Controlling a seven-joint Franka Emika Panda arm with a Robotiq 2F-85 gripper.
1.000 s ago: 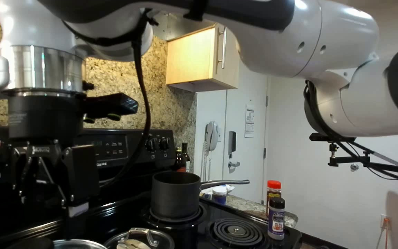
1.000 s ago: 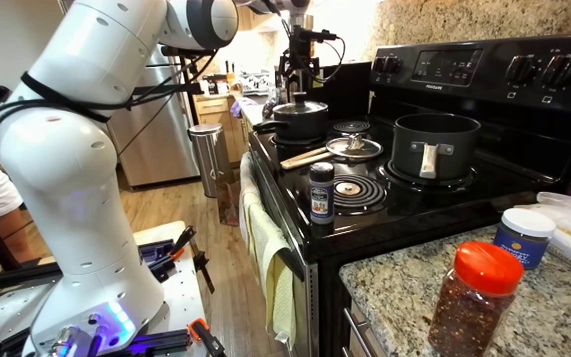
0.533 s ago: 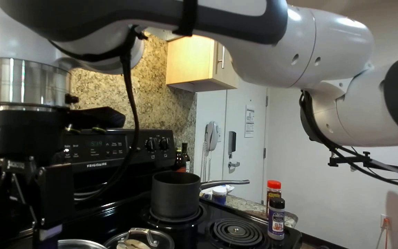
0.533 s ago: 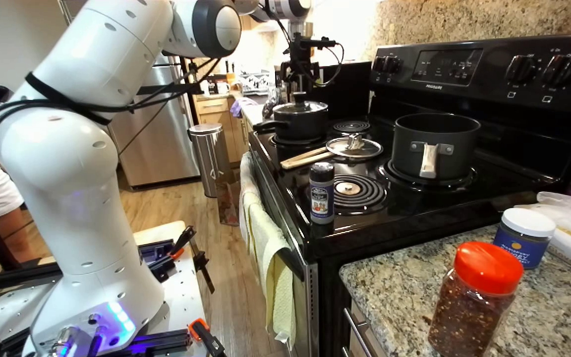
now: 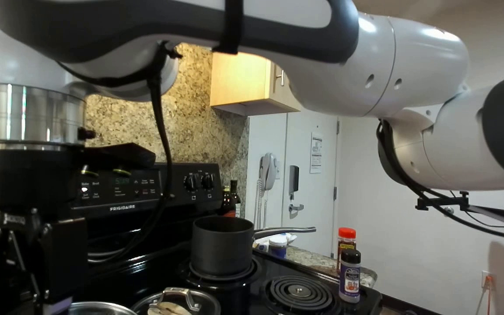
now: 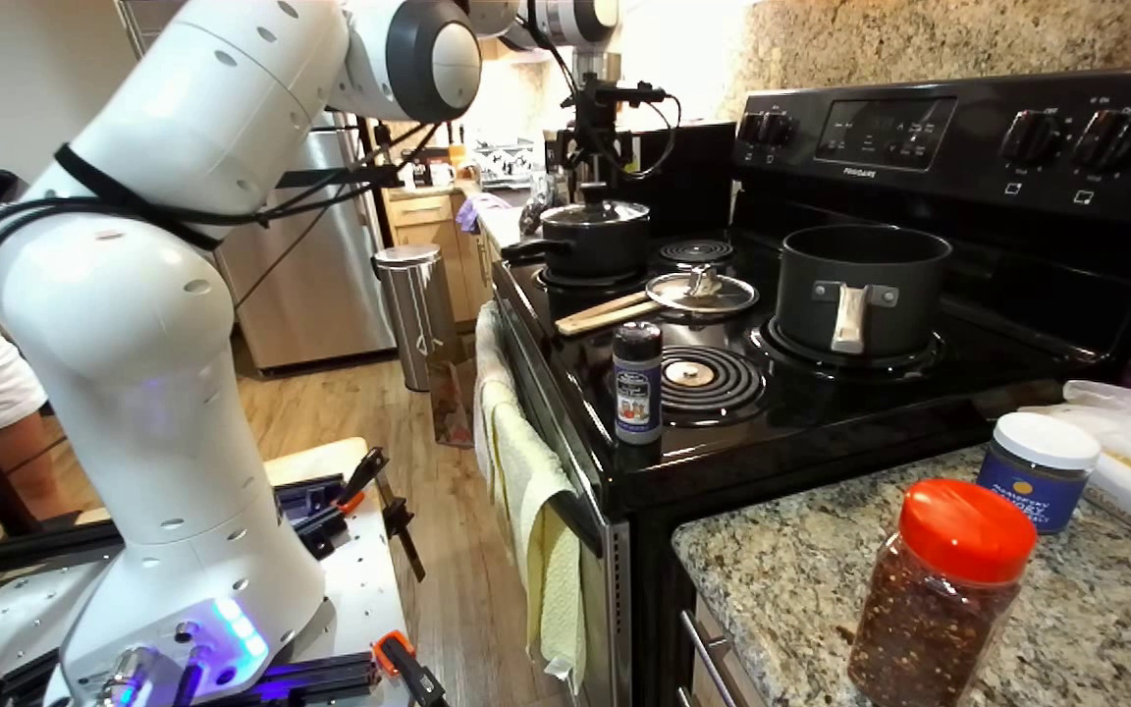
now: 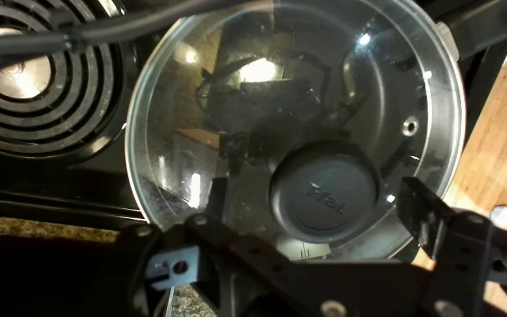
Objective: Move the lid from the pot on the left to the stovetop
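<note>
The pot on the left is dark (image 6: 593, 245) with a side handle and stands on a burner of the black stovetop (image 6: 801, 422). Its lid (image 6: 619, 211) is clear glass with a shiny metal rim and a black knob (image 7: 324, 193). The lid fills much of the wrist view (image 7: 315, 110) and sits on the pot. In an exterior view only its rim (image 5: 103, 305) shows. My gripper (image 7: 317, 196) is open and empty, with its fingers on either side of the knob as seen from above. In an exterior view the gripper (image 6: 593, 162) is over the knob; contact cannot be told.
A second glass lid (image 6: 703, 293) and wooden utensils (image 6: 608, 312) lie mid-stove. A grey pot (image 6: 860, 295) with a long handle stands at the back. A spice bottle (image 6: 637, 383) stands at the front edge. Jars (image 6: 948, 589) stand on the counter.
My gripper has come down toward the lid and, in an exterior view, shifted left. The lid, the pots and the bottle have not moved.
</note>
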